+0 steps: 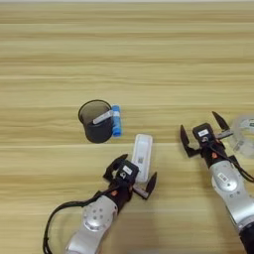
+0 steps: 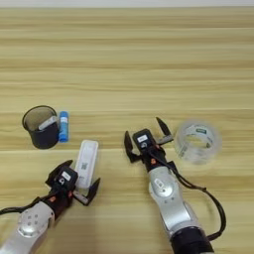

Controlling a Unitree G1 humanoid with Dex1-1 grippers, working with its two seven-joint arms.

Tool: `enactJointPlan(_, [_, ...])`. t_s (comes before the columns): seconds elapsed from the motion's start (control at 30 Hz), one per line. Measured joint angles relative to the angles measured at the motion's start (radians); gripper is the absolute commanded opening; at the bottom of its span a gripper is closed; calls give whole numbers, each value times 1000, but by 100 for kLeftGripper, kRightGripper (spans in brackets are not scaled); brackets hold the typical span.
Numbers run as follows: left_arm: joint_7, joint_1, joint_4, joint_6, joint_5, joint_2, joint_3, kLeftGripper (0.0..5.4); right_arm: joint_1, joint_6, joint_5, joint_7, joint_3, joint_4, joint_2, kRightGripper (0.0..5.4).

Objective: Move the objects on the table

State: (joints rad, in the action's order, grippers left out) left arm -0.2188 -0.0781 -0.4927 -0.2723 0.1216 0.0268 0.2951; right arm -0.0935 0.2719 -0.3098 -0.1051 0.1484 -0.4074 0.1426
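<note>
Left eye view, test cassette (image 1: 142, 156) between spread left tool (image 1: 130, 177) fingers

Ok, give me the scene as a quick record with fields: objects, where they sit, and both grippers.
table: wooden top
mesh cup: black, upright, left of centre, whitish stick inside
blue tube: lying flat beside the cup's right side
test cassette: white, flat, nearer the robot than the tube
tape roll: clear, on the right
left gripper: open, fingers spread at the cassette's near end
right gripper: open, just left of the tape roll
</note>
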Motion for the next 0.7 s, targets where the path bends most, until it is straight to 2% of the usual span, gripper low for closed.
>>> enactJointPlan(0.1, [10, 21, -24, -1, 2, -6, -5, 538, 0, 0, 0, 0, 0, 1, -1, 540])
enactJointPlan(0.43, [21, 41, -57, -16, 1, -13, -25, 538, 0, -1, -1, 1, 1, 4, -1, 540])
enactJointPlan(0.47, [22, 43, -59, -16, 1, -14, -27, 518, 0, -1, -1, 1, 1, 4, -1, 540])
enactJointPlan(0.7, [30, 53, -71, -17, 0, -17, -39, 469, 1, -1, -1, 1, 1, 4, -1, 540])
